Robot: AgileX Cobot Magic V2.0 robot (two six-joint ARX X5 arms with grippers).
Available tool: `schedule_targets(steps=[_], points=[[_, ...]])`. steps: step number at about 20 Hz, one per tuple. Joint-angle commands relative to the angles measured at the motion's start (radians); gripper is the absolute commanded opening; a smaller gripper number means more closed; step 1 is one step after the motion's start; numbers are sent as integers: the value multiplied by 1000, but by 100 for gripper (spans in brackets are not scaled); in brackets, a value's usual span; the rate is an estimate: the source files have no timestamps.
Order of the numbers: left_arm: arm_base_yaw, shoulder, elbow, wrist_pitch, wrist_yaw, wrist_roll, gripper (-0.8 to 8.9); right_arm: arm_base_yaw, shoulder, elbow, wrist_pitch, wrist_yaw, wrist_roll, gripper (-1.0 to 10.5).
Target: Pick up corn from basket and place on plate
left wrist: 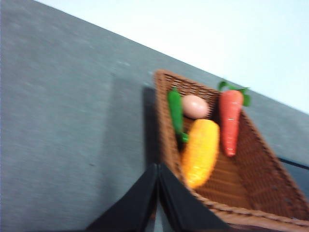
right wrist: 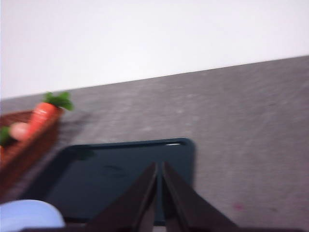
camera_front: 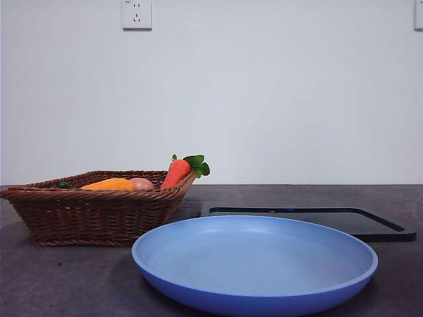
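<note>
Corn (left wrist: 200, 152): lay in basket (left wrist: 260, 169) beside carrot (left wrist: 230, 121).
Plate (camera_front: 254, 264): bare.
Left gripper (left wrist: 158, 166): jaws together, short of basket.
Right gripper (right wrist: 160, 166): jaws together, short of tray (right wrist: 120, 174).

Orange-yellow corn (left wrist: 200, 152) flat in wicker basket (camera_front: 92, 214); blue plate (camera_front: 254, 267) nearby

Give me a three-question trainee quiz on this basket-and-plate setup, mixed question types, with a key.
1. True or false: the corn already lies on the plate.
2. Multiple choice: beside the corn in the basket, which thing leans on the rim? A) carrot B) banana C) spoon
3. Fill in: behind the blue plate lies a flat black ____.

Key:
1. False, it lies in the basket.
2. A
3. tray
</note>
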Motion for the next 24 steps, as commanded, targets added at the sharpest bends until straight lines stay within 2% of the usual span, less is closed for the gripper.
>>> schedule_targets(steps=[1,4,10,16,24], points=[[3,-2,19,-16,61,-83,7,0,-1,4,26,-21,125,3],[3,1,68,-47,92,-95,7,0,0,44,-10,-23,185,3],[3,39,207,-151,122,-67,7,0,27,195,-109,-33,185,3],[3,150,361,-249,209,-2,7,0,154,367,-280,-131,112,3],[2,351,579,-480,302,196,7,6,384,613,-532,-285,-74,3]])
